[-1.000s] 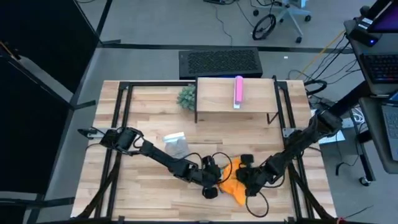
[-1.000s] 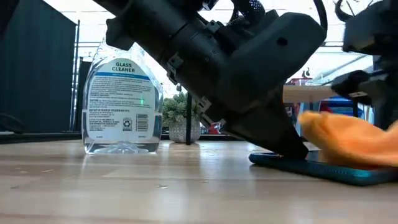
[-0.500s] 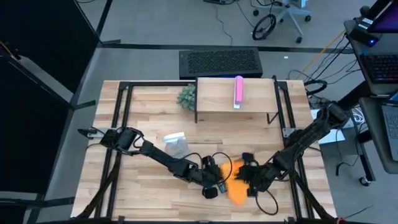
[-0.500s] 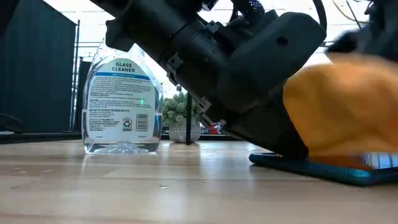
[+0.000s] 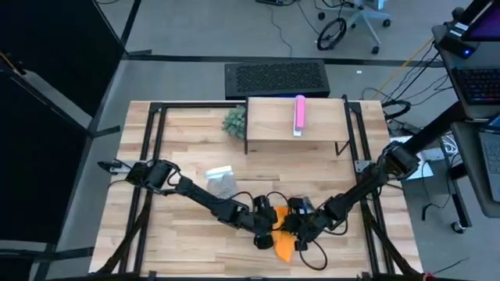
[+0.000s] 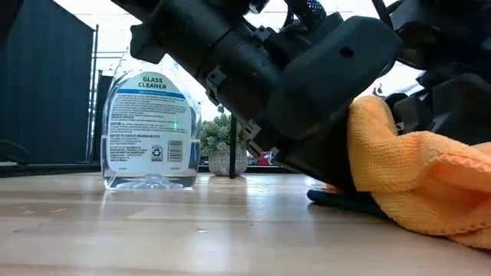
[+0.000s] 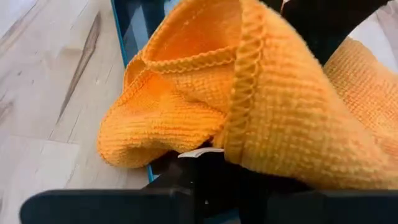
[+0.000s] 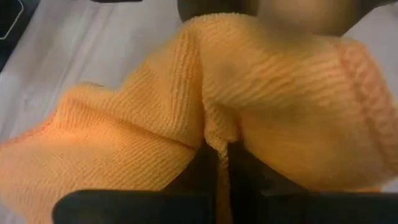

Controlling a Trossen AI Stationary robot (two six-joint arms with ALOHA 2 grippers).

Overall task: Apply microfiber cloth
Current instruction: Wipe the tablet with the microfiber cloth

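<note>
Pale butcher-block planks make up the table [image 5: 187, 133], framed by black rails, with grey floor, a black keyboard-like mat and an office chair beyond it. From the left edge the left arm reaches across toward the front centre, passing one clear spray bottle [image 5: 219, 181] that lies just behind it; the low view shows that bottle [image 6: 151, 130] upright with a "Glass Cleaner" label, which the overhead camera cannot read. Further back stand one small potted plant [image 5: 233, 121] and one low wooden riser [image 5: 295, 123] carrying a single pink object [image 5: 299, 115]. At the front centre the left gripper [image 5: 269, 228] presses on the dark tablet [image 6: 345, 199], of which the low view shows only a teal-edged sliver under the arm's bulk; I cannot tell how its fingers stand, since the arm's body and the fabric hide them. The one microfiber cloth [image 5: 283, 243] is bunched over the tablet, spilling onto the wood toward the table's front edge. The left wrist view shows the cloth [image 7: 249, 106] heaped on the tablet's glass [image 7: 140, 25]. The right gripper [image 5: 300, 228] meets the left one there, its fingers pinched closed on a fold of the cloth [image 8: 211, 134], as the right wrist view shows.
</note>
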